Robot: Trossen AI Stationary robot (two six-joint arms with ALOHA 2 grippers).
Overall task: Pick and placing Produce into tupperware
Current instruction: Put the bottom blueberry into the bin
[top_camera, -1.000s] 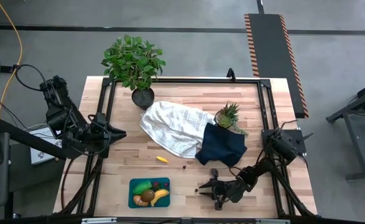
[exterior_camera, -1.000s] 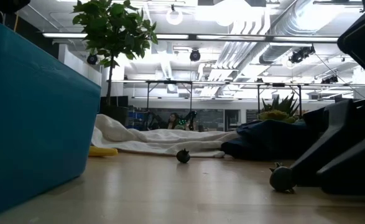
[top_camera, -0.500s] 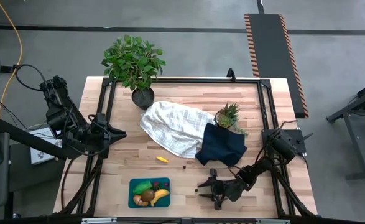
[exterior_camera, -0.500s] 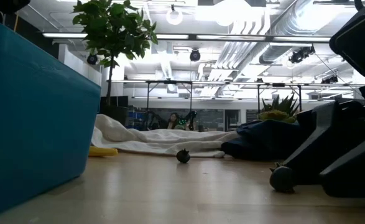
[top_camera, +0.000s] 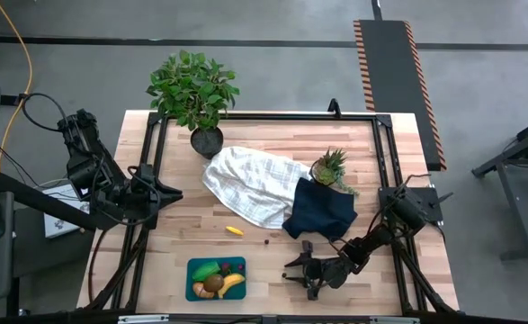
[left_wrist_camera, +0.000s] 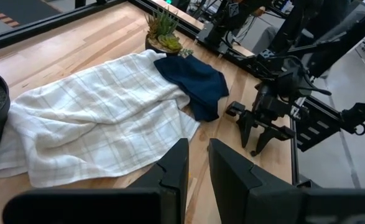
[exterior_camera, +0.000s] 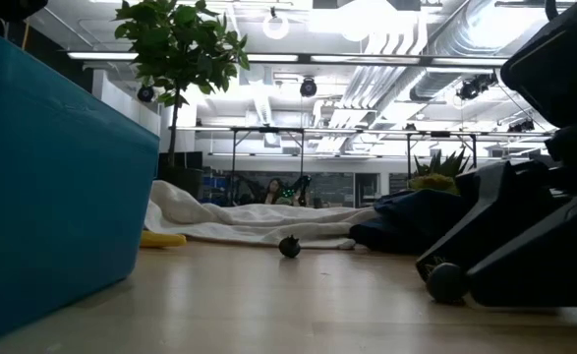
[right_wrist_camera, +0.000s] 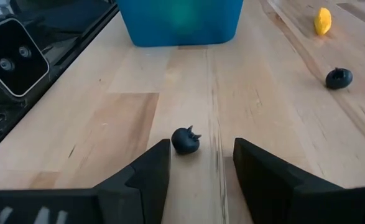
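Observation:
The teal tupperware [top_camera: 216, 278] stands near the table's front edge with a banana, a green piece, an orange piece and a brown ball inside. Its wall fills the left of the low view [exterior_camera: 52, 187]. My right gripper [right_wrist_camera: 201, 155] is open and lies low over the table, to the right of the tupperware. A small dark bit [right_wrist_camera: 184, 140] rests on the wood just between its fingertips and touches neither. A second dark bit [top_camera: 266, 240] and a yellow bit [top_camera: 234, 230] lie farther back. My left gripper [left_wrist_camera: 198, 165] hangs raised at the table's left edge, its fingers a narrow gap apart with nothing between them.
A white checked cloth [top_camera: 250, 184] and a navy cloth [top_camera: 322, 211] lie across the table's middle, with a small pineapple-like plant [top_camera: 329, 166] behind them. A leafy potted plant [top_camera: 194, 90] stands at the far left. A camera box [right_wrist_camera: 11, 56] sits at the near edge.
My right gripper has crept along the table toward its left edge and closed in on the small dark bit, which now sits between its fingertips. The bit itself has not moved.

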